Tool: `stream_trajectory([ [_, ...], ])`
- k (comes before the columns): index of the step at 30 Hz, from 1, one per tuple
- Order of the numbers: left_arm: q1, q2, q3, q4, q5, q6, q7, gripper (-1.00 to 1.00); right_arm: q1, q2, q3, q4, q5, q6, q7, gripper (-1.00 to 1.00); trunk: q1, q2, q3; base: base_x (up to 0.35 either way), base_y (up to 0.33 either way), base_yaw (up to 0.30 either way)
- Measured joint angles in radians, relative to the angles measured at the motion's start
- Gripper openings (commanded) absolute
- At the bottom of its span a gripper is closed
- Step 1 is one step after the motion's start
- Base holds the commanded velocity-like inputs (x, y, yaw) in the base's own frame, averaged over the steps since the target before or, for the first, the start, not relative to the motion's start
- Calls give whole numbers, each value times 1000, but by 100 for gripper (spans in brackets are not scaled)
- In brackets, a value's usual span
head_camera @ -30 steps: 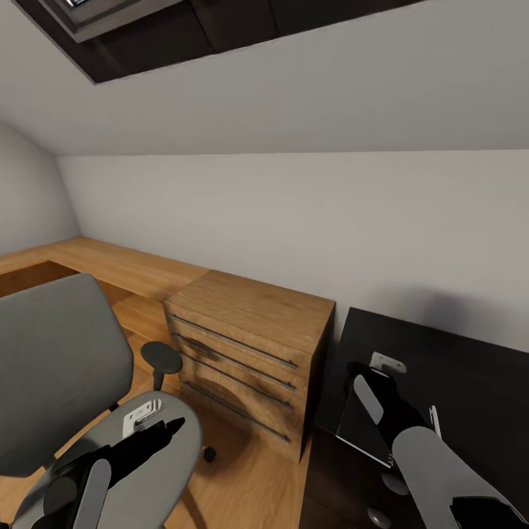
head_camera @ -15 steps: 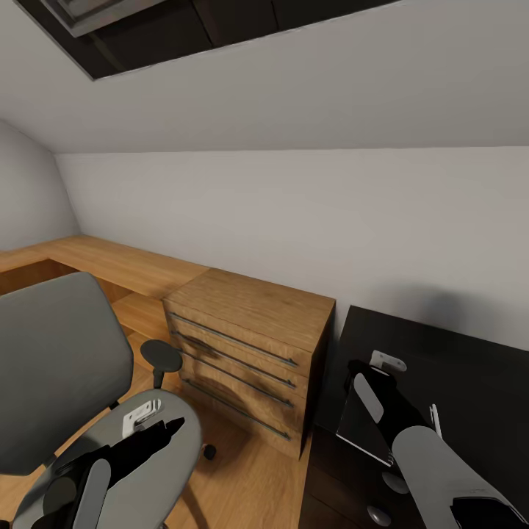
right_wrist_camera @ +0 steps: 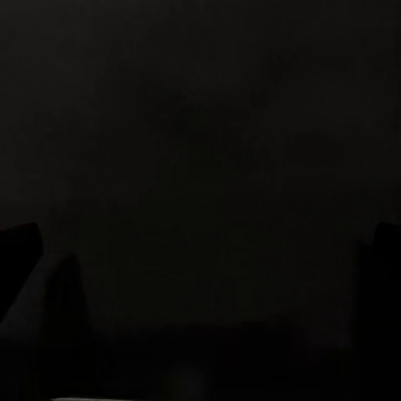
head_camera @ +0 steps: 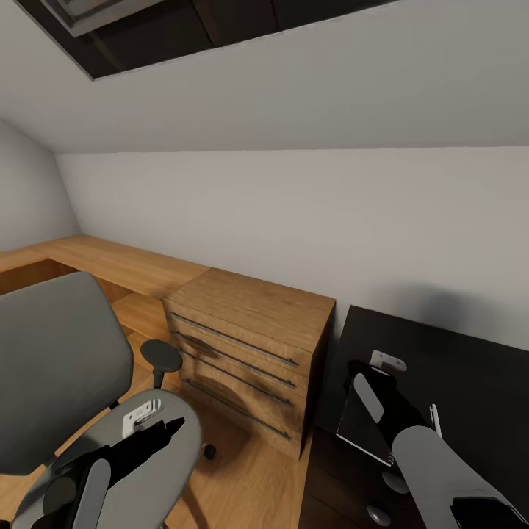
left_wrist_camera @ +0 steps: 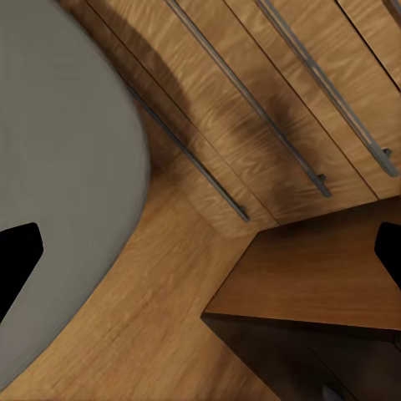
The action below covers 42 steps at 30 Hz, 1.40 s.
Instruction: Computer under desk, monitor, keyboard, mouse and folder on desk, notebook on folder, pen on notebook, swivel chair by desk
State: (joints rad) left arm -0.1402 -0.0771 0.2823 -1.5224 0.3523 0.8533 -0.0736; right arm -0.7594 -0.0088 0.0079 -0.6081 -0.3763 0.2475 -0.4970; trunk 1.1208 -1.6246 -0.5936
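The swivel chair (head_camera: 55,367) stands at the lower left, its grey seat (left_wrist_camera: 67,167) bare. My left gripper (head_camera: 175,425) hovers open just above that seat, with nothing between its fingers (left_wrist_camera: 18,251). At the lower right is the corner of the black desk (head_camera: 455,367). My right gripper (head_camera: 355,369) hangs open low over it, and its wrist view faces the dark top (right_wrist_camera: 200,150). A thin dark rectangle with a pale edge, likely the notebook (head_camera: 360,433), lies under my right forearm at the desk's edge. The white pen (head_camera: 435,419) lies beside it. The monitor, keyboard, mouse, folder and computer are out of view.
A light-wood chest of drawers (head_camera: 250,345) stands between the chair and the desk, close to both. A wooden ledge (head_camera: 110,264) runs along the wall at the left. The sloped ceiling holds a skylight (head_camera: 184,29). Round knobs (head_camera: 397,481) show on the desk's drawer unit.
The whole view shifted slightly a second ago as the camera moved, and has been steady since. Neither arm has moved relative to the chair or the desk.
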Motion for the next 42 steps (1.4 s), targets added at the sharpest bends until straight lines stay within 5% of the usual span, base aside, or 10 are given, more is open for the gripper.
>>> stream_trajectory([
  [42,0,0,-1,0,0,0,-1,100,0,0,0,1,3,-1,4,100,0,0,0,-58,21,0],
])
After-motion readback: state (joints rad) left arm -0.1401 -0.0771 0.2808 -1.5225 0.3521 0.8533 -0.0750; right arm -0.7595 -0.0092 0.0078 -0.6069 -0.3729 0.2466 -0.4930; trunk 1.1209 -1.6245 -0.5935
